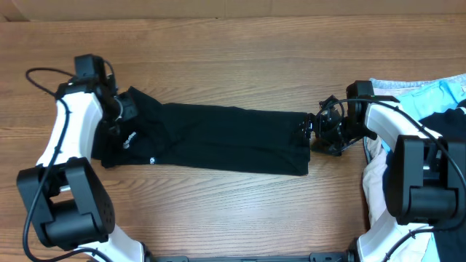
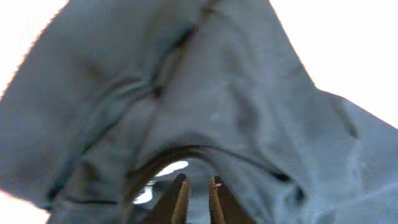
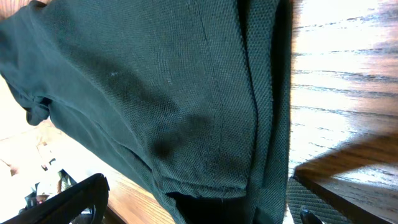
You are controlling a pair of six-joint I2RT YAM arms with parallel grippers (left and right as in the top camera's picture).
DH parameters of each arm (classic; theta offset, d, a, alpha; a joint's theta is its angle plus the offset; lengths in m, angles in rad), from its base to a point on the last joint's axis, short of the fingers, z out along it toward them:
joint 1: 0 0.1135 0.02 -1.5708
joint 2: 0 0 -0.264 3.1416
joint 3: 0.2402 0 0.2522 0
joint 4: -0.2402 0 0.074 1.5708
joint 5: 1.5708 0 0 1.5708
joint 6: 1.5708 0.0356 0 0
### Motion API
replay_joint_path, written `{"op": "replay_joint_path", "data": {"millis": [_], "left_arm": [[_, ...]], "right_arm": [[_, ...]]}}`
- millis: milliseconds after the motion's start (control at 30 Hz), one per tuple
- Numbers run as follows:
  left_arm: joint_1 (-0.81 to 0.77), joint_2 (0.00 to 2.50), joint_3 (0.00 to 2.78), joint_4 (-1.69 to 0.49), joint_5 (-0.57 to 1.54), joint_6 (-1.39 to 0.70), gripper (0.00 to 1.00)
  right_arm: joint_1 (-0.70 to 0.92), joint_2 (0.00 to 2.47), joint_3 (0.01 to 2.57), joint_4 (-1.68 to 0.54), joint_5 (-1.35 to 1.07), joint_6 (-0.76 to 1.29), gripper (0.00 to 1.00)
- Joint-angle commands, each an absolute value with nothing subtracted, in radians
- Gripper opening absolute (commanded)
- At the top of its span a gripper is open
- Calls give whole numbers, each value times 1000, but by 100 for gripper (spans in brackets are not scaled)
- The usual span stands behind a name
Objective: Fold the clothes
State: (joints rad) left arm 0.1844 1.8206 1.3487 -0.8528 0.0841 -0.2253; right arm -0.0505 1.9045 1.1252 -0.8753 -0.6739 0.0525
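- The black shirt (image 1: 218, 138) lies flat on the wooden table (image 1: 218, 58), folded into a long band that runs from left to right.
- Its left end is wider and a little rumpled. Its right end is a straight edge.
- A tiny white mark (image 1: 153, 160) shows on the shirt near the lower left part; it is too small to say what it is.
- The left claw (image 1: 122, 113) is over the left end of the shirt, at its upper corner.
- In the left wrist view, cloth fills almost the whole picture, and the two fingers (image 2: 179, 199) stand close together with only a thin gap. I cannot tell if they pinch the cloth or not.
- The right claw (image 1: 318, 133) is at the right edge of the shirt.
- Its jaws stand wide apart. In the right wrist view the shirt's edge lies between them, and it seems that neither jaw presses on it.
- At the far right of the table, well apart from the shirt, a blue cloth (image 1: 429, 94) and a white cloth (image 1: 375, 182) lie beside the right arm.
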Motion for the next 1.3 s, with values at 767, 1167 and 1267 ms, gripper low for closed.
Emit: {"op": "replay_joint_path", "data": {"millis": [767, 1167, 1267], "left_arm": [[123, 1924, 1343, -899, 52, -322, 22], [123, 1901, 1349, -1071, 87, -313, 4], [123, 1876, 1353, -1110, 86, -305, 4]], "right_arm": [[-46, 1893, 1122, -866, -682, 52, 95], [-46, 1893, 1122, -868, -682, 52, 95], [-46, 1893, 1122, -869, -682, 52, 96]]}}
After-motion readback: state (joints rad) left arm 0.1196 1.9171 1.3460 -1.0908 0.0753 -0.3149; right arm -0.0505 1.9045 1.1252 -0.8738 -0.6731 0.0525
